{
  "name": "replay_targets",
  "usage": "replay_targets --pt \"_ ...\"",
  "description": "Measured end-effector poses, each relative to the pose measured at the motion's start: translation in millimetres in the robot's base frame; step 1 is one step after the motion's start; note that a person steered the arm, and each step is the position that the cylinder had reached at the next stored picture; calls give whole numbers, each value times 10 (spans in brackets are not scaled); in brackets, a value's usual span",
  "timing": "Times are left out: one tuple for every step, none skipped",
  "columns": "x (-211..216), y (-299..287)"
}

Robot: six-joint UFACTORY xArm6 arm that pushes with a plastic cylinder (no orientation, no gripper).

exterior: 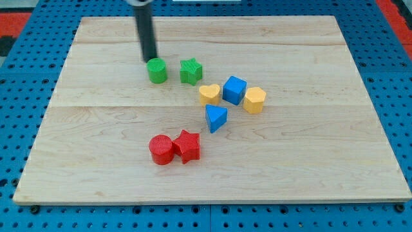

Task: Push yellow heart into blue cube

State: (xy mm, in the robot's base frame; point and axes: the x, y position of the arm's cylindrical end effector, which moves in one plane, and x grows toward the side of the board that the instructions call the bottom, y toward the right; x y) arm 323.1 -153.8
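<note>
1. The wooden board [309, 174] fills most of the frame, lying on a blue pegboard surface [19, 84] that shows around its edges.
2. The dark rod comes down from the top edge, upper left of centre; my tip [150, 60] rests on the board just above the green cylinder [157, 71], close to it or touching, I cannot tell which. There are no fingers here to open or close, only the plain rod end, holding nothing.
3. The blue cube [234, 89] sits right of centre.
4. The yellow heart [208, 94] lies just left of the blue cube, touching it or nearly so.
5. A second yellow block [255, 100], shape unclear, stands just right of the cube.
6. A blue triangular block [216, 118] lies below the heart.
7. A green star [190, 71] sits beside the cylinder, to its right.
8. Lower, left of centre, a red cylinder [161, 149] and red star [187, 145] touch.
</note>
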Motion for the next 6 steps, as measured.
replay_targets --pt "50 -495" --pt "310 181" --pt "405 275" --pt "560 316" --pt "693 375" --pt "1103 840"
